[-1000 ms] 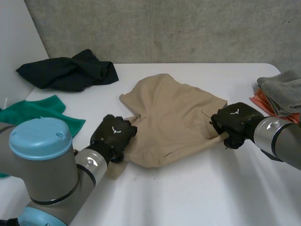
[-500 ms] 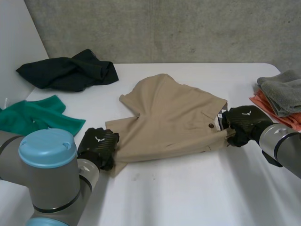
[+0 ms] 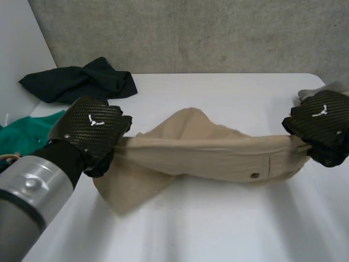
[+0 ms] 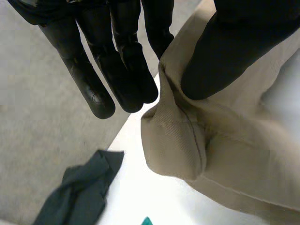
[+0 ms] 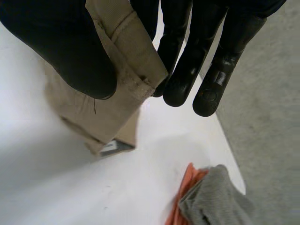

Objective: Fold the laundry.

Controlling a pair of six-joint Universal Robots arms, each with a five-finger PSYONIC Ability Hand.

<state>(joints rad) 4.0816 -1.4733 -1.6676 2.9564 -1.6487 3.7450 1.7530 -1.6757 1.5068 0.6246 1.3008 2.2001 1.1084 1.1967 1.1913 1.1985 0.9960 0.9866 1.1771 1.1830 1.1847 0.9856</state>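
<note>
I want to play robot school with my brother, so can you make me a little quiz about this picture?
1. True or false: the left robot hand and the right robot hand each pinch one end of the beige garment.
2. Which cloth lies at the far left of the table? A) a dark cloth B) a red cloth C) a yellow cloth
3. Fill in: the button on the beige garment is nearer the ____ robot hand.

Key: 1 true; 2 A; 3 right.
</note>
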